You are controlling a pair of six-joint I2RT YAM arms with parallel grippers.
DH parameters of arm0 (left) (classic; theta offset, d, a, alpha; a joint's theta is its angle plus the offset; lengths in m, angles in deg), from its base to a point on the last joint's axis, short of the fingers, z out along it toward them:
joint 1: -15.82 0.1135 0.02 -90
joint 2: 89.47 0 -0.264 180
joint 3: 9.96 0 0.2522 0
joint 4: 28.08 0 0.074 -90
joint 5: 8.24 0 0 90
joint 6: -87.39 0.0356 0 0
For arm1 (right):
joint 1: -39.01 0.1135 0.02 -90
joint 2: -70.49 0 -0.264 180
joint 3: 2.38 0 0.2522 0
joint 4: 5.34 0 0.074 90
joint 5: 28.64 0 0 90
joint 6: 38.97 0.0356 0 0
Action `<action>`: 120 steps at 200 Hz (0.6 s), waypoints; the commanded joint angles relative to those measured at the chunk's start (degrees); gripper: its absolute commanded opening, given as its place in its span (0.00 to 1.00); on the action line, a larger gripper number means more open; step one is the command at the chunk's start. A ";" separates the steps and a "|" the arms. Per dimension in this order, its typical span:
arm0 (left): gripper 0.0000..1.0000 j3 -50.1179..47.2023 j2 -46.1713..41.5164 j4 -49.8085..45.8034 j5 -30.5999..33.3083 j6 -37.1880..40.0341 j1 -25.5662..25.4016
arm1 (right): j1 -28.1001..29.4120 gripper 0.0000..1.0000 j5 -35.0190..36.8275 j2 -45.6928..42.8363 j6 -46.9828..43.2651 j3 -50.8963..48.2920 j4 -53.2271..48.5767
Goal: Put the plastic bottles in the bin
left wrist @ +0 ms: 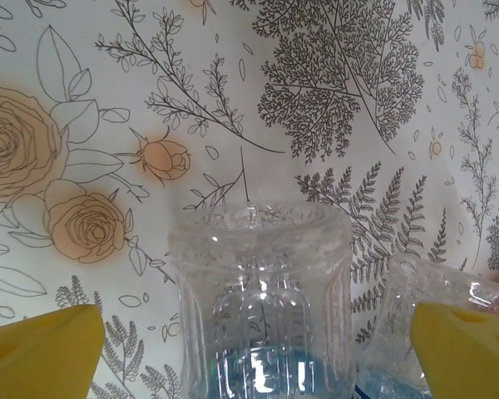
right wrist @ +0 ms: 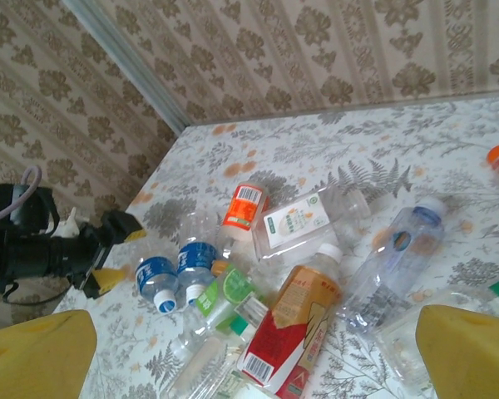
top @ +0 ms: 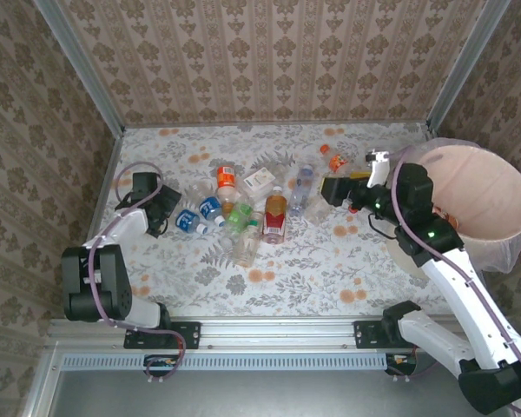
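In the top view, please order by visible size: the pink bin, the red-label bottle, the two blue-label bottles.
1. Pink bin, clearly largest.
2. Red-label bottle.
3. Left blue-label bottle and right blue-label bottle look about equal; I cannot rank them.

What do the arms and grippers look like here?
Both the left arm and right arm have white links, black joint housings and a mauve cable alongside. A green light glows on the right one. The fingers are yellow.

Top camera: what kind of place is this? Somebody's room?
Likely a robot practice booth, not a home: brown patterned wallpaper panels between grey metal posts, a flower-printed table, a left robot arm and right robot arm bolted to a metal rail.
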 commanded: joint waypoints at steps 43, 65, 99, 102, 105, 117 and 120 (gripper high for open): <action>0.91 -1.16 3.89 5.92 0.74 -3.24 -0.41 | 5.09 1.00 -0.37 0.91 0.82 -4.15 10.19; 0.88 -1.30 5.15 7.01 -0.06 -3.55 -0.49 | 5.54 1.00 0.27 0.59 -0.97 -2.12 6.97; 0.79 -2.20 7.14 9.37 -0.37 -5.10 -0.76 | 5.99 1.00 4.07 -1.45 -3.59 -1.16 1.71; 0.78 -2.23 7.29 9.52 -0.30 -5.10 -0.84 | 5.97 1.00 4.15 -1.62 -3.62 -1.31 1.64; 0.77 -2.24 7.48 9.61 -0.24 -5.03 -0.85 | 6.04 1.00 4.29 -1.79 -3.52 -1.41 1.60; 0.74 -2.18 8.01 9.99 0.09 -4.93 -0.94 | 6.04 1.00 4.49 -2.40 -3.26 -1.86 1.72; 0.73 -2.18 8.17 10.08 0.08 -4.88 -0.94 | 6.06 1.00 4.46 -2.46 -3.21 -2.04 1.76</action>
